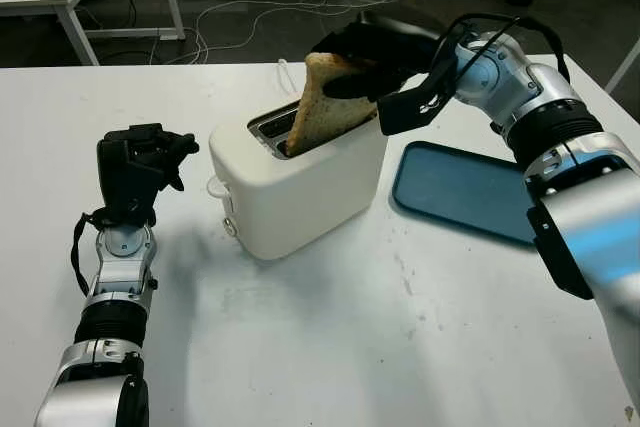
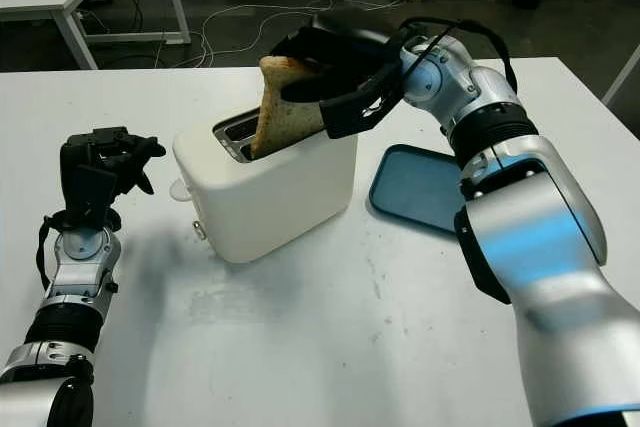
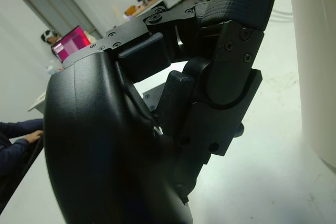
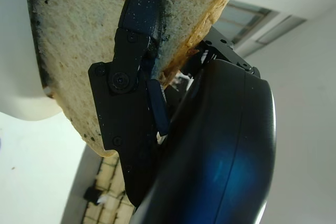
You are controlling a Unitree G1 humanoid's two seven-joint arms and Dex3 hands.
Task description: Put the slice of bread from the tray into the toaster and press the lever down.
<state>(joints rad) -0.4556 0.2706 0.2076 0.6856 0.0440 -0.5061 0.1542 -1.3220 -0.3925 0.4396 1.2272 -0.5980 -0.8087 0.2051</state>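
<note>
Right hand (image 1: 375,62) above white toaster (image 1: 300,182), black fingers (image 4: 139,30) clamped on bread slice (image 1: 325,107). Slice tilted, lower edge inside near slot, top leaning toward hand, most still above rim. Bread porous, tan, brown crust. Toaster smooth, rounded, mid-surface. Flat blue tray (image 1: 465,192) just beside toaster, toward surface's right edge. Left hand (image 1: 140,167) left of toaster, fingers curled, holding nothing. Bare white surface (image 1: 330,347) in front, scuffed.

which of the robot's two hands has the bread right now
The right hand, above the toaster, grips the bread. The left hand holds nothing.
</note>
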